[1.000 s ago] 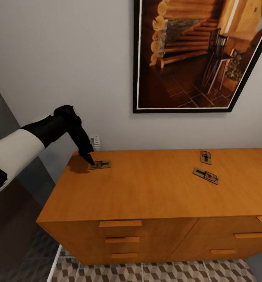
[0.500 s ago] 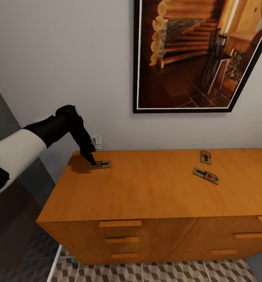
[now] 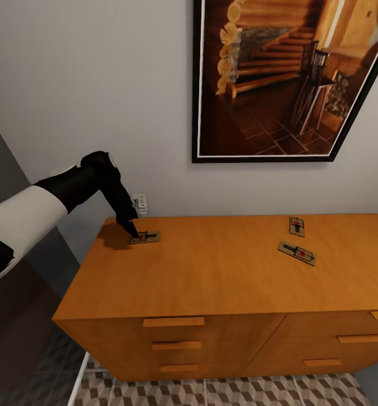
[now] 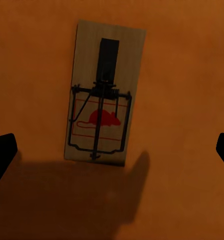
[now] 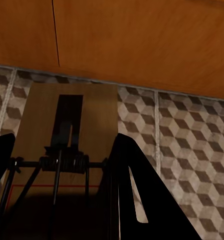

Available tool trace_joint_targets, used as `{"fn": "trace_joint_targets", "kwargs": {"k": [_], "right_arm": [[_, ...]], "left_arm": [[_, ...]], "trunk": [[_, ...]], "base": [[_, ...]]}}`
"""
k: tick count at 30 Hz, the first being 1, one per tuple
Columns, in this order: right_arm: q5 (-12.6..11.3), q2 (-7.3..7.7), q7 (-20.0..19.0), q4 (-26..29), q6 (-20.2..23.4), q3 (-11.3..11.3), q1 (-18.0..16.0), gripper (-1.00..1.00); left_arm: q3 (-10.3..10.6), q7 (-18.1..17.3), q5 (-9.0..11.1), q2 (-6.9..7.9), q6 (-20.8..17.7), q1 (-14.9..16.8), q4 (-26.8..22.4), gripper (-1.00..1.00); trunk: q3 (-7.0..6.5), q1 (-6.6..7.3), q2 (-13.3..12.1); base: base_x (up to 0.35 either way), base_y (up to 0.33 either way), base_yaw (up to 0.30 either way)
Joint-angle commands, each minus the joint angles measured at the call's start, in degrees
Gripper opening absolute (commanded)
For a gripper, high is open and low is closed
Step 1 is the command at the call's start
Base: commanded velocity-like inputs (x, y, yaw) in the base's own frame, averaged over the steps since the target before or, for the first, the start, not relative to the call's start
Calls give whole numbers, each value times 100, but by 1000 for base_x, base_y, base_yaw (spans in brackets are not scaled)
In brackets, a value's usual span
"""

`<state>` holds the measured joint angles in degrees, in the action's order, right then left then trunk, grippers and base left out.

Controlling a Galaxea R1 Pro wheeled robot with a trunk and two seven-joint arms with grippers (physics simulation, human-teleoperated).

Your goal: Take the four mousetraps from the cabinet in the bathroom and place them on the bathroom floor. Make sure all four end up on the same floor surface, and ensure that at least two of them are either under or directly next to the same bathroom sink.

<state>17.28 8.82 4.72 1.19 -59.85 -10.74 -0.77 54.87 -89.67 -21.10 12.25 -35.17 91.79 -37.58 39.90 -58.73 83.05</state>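
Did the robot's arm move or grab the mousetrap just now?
Barely. A second ago the left arm shifted slightly, then stopped; its fingers hang open over the nearest mousetrap, not gripping it. The two other mousetraps on the cabinet stayed put.

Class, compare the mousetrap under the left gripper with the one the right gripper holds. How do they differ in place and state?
The left mousetrap lies flat and free on the cabinet top, between the open left gripper fingertips; the right mousetrap is clamped in the right gripper, off the cabinet. The left one has wood beneath it; the right one hangs over the patterned floor. Both are wooden boards with dark wire parts.
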Motion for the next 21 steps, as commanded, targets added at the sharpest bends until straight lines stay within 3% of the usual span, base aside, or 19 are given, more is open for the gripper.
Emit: {"fn": "trace_joint_targets", "kwargs": {"k": [1, 19, 21], "right_arm": [[47, 1, 29, -5, -15, -16, -3, -100], [55, -4, 21, -5, -15, -9, -2, -100], [55, -82, 21, -6, -15, -8, -2, -100]], "left_arm": [[15, -33, -26, 5, -61, 5, -12, 100], [20, -33, -26, 7, -60, 5, -20, 100], [18, -33, -30, 10, -61, 5, -17, 100]], "trunk": [[5, 0, 3], [5, 0, 3], [5, 0, 3]], "base": [[0, 0, 0], [0, 0, 0], [0, 0, 0]]}}
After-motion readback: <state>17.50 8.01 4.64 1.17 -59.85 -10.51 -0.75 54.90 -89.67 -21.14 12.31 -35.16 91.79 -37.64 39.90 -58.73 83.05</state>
